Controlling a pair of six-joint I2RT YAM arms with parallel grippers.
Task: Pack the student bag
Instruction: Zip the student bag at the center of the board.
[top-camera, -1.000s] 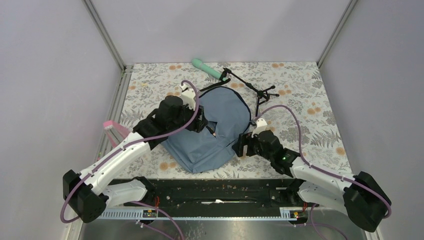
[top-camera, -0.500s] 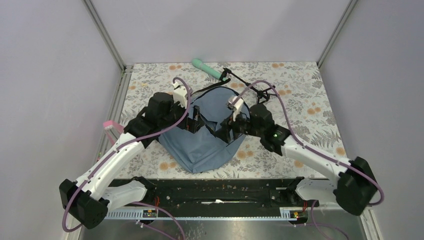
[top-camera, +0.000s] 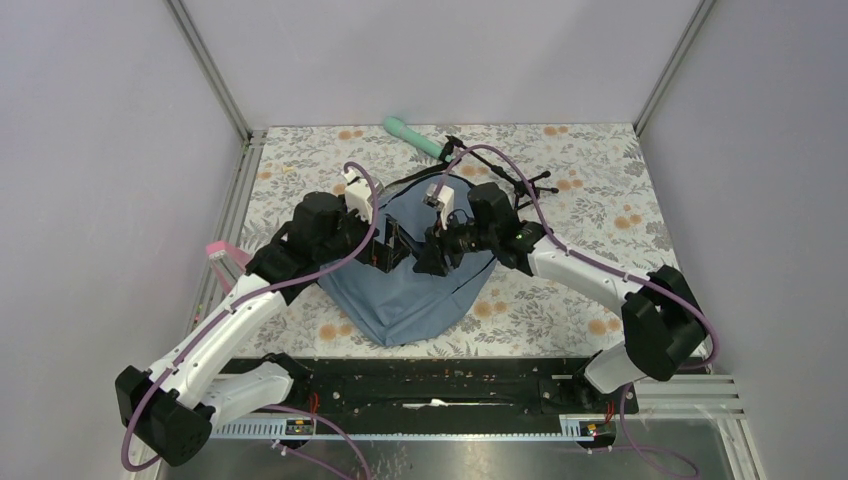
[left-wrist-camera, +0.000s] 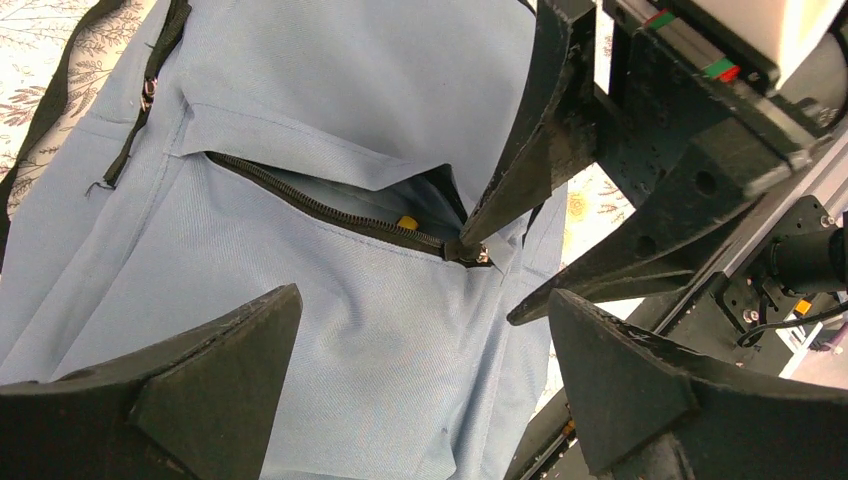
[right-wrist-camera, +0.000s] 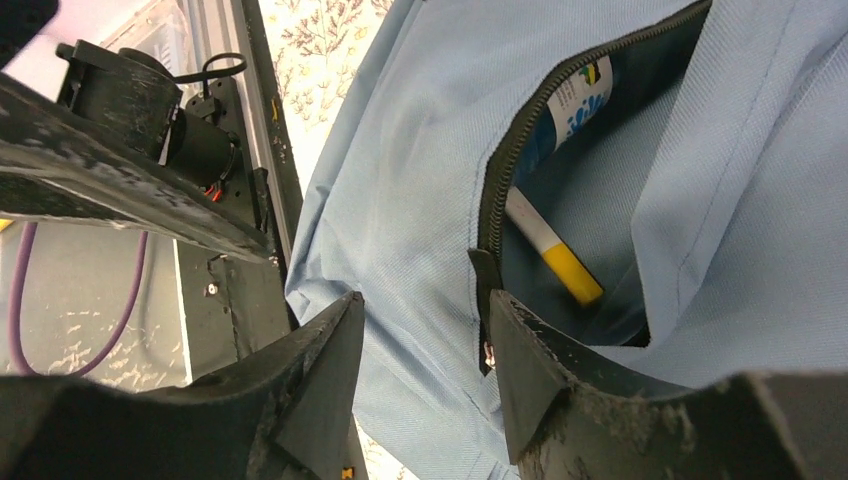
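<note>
The student bag (top-camera: 410, 300) lies flat in the middle of the table, slate-blue, with black straps at its far end. Its front pocket zipper (left-wrist-camera: 320, 208) stands open. Inside the pocket lie a white and yellow marker (right-wrist-camera: 555, 255) and a blue and white item (right-wrist-camera: 582, 98). My left gripper (left-wrist-camera: 422, 310) hovers open over the fabric below the pocket, holding nothing. My right gripper (right-wrist-camera: 422, 305) is partly open, its jaws straddling the fabric at the zipper's end, one fingertip (left-wrist-camera: 470, 238) by the zipper pull (right-wrist-camera: 487, 350).
A mint-green cylinder (top-camera: 412, 137) and a black folding tripod (top-camera: 505, 178) lie beyond the bag at the back. A pink object (top-camera: 224, 254) sits at the table's left edge. The black rail (top-camera: 440, 385) runs along the near edge.
My right arm swung from the bag's right side onto the pocket opening, and its jaws narrowed. My left gripper opened wide and drew back slightly to the left.
</note>
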